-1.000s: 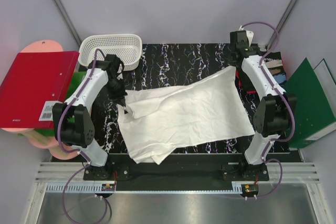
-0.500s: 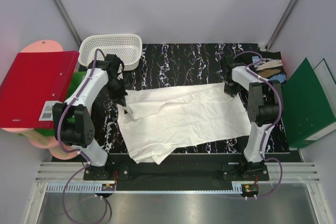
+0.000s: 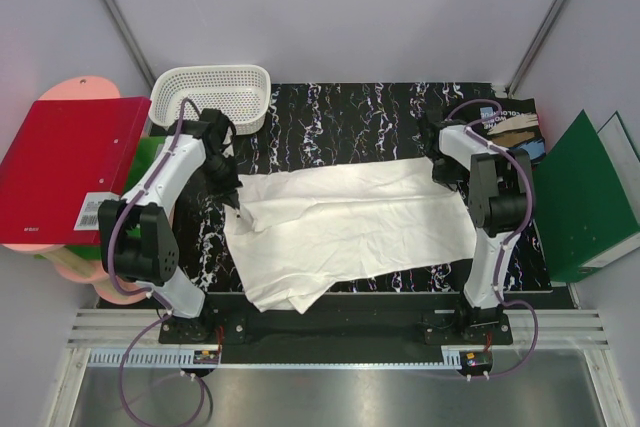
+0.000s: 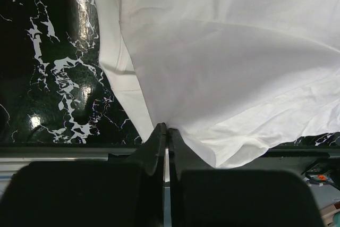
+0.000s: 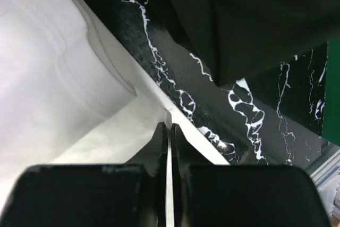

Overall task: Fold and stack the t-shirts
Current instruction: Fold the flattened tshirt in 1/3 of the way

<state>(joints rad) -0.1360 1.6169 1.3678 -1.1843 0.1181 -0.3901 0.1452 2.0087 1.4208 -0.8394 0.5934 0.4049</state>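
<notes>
Left claw (image 4: 166,128) and right claw (image 5: 170,126) were each pinched shut on the white t-shirt (image 3: 350,222) spread on the counter (image 3: 340,112), mid-fold; next move probably needed both letting go of that edge.

The t-shirt (image 3: 350,222) is plain white, the tabletop (image 3: 350,117) black with white veins. The lattice basket (image 3: 212,75) is white, one binder (image 3: 65,167) red, another binder (image 3: 590,197) green.
</notes>
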